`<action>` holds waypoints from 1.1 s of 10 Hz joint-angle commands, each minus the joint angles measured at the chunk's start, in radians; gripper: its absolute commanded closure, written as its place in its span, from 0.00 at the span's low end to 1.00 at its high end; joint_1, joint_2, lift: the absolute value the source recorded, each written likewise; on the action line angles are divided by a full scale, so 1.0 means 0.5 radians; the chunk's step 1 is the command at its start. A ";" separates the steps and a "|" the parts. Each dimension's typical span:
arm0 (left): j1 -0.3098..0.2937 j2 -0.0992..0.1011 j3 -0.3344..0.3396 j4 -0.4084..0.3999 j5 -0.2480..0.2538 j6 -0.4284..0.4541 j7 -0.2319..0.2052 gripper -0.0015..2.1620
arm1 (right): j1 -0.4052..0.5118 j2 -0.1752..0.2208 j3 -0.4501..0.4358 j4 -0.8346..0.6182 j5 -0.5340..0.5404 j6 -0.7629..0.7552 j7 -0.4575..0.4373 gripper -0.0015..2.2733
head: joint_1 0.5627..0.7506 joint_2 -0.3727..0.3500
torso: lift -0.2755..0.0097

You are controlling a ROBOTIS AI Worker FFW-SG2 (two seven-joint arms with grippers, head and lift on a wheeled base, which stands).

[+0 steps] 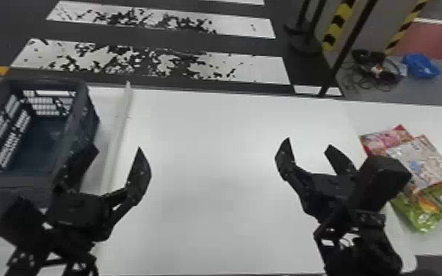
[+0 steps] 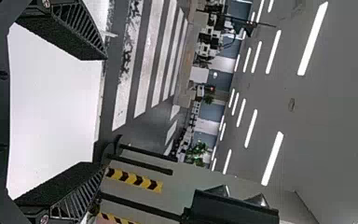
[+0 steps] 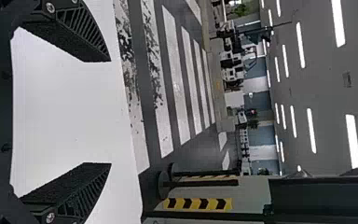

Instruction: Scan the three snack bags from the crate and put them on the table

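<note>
Three snack bags lie overlapping on the table's right part in the head view: a red and pink bag (image 1: 385, 141), a whitish one with red edges (image 1: 424, 163) and a green one (image 1: 426, 209). At the left stands the dark crate (image 1: 47, 135), its visible floor bare. My left gripper (image 1: 115, 150) is open at the crate's near right corner; in the left wrist view the left gripper (image 2: 103, 111) holds nothing. My right gripper (image 1: 308, 143) is open left of the bags, and in the right wrist view the right gripper (image 3: 110, 112) has nothing between its fingers.
The white table (image 1: 209, 146) spans the front. A raised white strip (image 1: 119, 135) runs beside the crate. Beyond the table are a dark post (image 1: 348, 44), striped yellow-black poles (image 1: 337, 25), cables and a blue item (image 1: 420, 66) on the floor.
</note>
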 commanded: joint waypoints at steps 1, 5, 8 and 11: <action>0.059 0.002 -0.005 -0.080 -0.058 0.132 0.080 0.03 | 0.074 -0.028 0.029 0.027 0.046 -0.115 -0.014 0.04 | 0.70 0.39 | 0.64; 0.203 0.009 0.010 -0.252 -0.095 0.297 0.107 0.03 | 0.237 -0.252 -0.033 -0.175 0.006 0.119 -0.029 0.04 | 0.70 0.40 | 0.64; 0.351 0.018 0.044 -0.277 -0.043 0.261 0.055 0.03 | 0.381 -0.350 -0.091 -0.261 -0.052 0.119 -0.075 0.04 | 0.70 0.36 | 0.64; 0.403 0.012 0.065 -0.317 -0.025 0.205 0.025 0.03 | 0.412 -0.332 -0.097 -0.320 -0.052 0.112 -0.100 0.04 | 0.70 0.35 | 0.64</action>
